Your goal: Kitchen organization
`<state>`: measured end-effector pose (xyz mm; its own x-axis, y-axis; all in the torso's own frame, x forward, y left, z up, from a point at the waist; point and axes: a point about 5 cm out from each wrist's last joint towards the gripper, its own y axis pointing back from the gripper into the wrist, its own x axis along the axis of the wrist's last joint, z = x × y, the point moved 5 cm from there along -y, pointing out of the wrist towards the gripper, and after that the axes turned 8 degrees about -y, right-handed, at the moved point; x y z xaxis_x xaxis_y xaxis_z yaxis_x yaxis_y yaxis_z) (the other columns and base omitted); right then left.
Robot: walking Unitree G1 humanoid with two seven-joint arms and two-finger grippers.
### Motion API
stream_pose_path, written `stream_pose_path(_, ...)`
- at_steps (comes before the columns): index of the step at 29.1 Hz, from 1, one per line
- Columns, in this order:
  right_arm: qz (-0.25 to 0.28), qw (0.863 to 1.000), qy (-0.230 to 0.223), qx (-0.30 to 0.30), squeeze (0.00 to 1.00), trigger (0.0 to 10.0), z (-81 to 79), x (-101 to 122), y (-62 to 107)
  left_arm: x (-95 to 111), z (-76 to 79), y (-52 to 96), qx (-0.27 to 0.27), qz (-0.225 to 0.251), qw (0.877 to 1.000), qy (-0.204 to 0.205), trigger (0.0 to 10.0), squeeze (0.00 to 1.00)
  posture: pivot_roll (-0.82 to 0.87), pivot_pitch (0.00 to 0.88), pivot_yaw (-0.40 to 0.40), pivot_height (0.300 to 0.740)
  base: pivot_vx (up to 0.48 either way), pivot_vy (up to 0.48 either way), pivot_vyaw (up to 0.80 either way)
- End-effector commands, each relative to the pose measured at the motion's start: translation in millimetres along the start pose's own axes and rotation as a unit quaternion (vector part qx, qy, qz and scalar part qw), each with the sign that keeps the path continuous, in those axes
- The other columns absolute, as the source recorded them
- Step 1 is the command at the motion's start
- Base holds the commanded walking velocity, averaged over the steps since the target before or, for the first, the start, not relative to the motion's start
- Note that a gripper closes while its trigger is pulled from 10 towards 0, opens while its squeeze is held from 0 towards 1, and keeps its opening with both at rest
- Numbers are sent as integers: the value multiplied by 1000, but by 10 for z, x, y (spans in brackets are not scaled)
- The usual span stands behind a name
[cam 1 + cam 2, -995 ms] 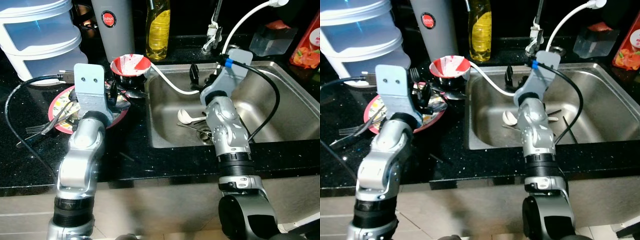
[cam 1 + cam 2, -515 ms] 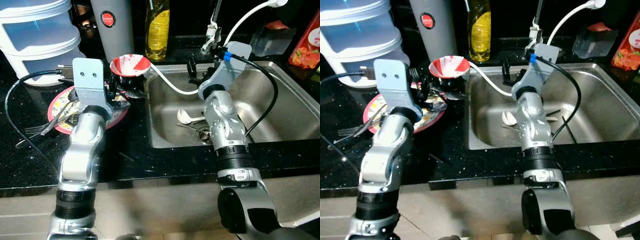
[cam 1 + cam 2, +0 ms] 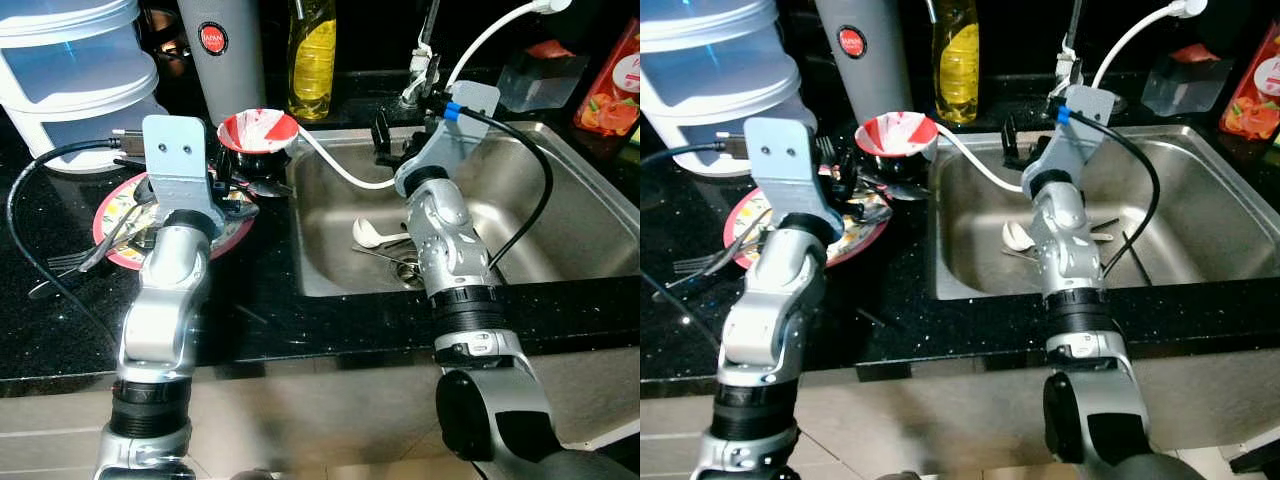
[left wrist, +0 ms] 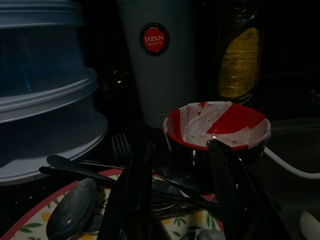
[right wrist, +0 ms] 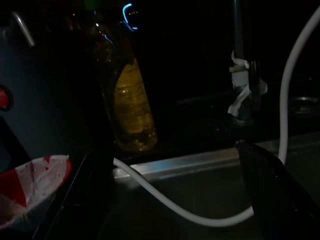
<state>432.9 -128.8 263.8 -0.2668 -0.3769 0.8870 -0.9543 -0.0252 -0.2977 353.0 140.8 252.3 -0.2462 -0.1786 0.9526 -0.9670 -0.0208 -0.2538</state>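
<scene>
Left gripper point(image 4: 180, 200) fingers spread, low over the red-rimmed plate point(image 3: 118, 255) of cutlery, just beside the red-and-white bowl point(image 3: 258, 131). Right gripper point(image 5: 175, 200) fingers spread, above the steel sink's point(image 3: 560, 190) back edge beyond the bowl; white spoon point(image 3: 366, 232) inside sink.

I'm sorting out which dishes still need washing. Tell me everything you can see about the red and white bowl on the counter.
The bowl is small and round, with a dark outside and an inside patterned in red and white patches. It stands upright on the black counter, just left of the sink, in front of the grey cylinder and the yellow bottle. It looks empty. The plate of cutlery lies beside it, and a white hose passes by its rim. The left claw is open just short of it.
</scene>
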Motion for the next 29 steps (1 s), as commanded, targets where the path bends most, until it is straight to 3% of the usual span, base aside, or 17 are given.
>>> stream_pose_path(1, 2, 1000, -3, -4, 0, 10000, 23, 15, -12, -11, -44, -8, 8, -2, 1000, -11, 10000, 0, 160, 0, 13, 740, 0, 0, 0)
stream_pose_path(4, 5, 1000, -1, 5, 0, 10000, -29, 17, -16, -32, -108, 13, 14, -5, 1000, -11, 10000, 0, 161, 0, 19, 740, 0, 0, 0)
stream_pose_path(15, 5, 1000, -4, 0, 0, 10000, -19, 1, -16, -32, -112, 25, 13, -7, 1000, -15, 10000, 0, 150, 0, 37, 740, 0, 0, 0)
stream_pose_path(17, 10, 1000, 1, -7, 0, 10000, 29, 22, -7, -269, -178, 49, 24, -60, 995, -69, 10000, 0, 155, 0, 32, 740, 0, 0, 0)
stream_pose_path(20, 3, 1000, 5, -9, 0, 10000, 56, -17, -1, -385, -316, 85, 43, -90, 991, -86, 10000, 0, 160, 0, 35, 740, 0, 0, 0)
stream_pose_path(25, 5, 1000, 9, -7, 0, 10000, 47, -20, -6, -431, -398, 130, 47, -99, 990, -92, 10000, 0, 164, 0, 41, 740, 0, 0, 0)
stream_pose_path(26, 4, 1000, 1, -11, 0, 10000, 46, -14, -10, -407, -398, 173, 43, -97, 990, -91, 10000, 231, 167, 0, 37, 740, 0, 0, 0)
stream_pose_path(27, 4, 1000, 1, -9, 0, 10000, 36, -22, -10, -396, -400, 190, 42, -94, 990, -94, 10000, 1000, 173, 0, 38, 740, 0, 0, 0)
stream_pose_path(29, 3, 1000, 1, -8, 0, 10000, 29, -29, -10, -390, -402, 200, 41, -92, 990, -96, 10000, 1000, 173, 0, 38, 740, 0, 0, 0)
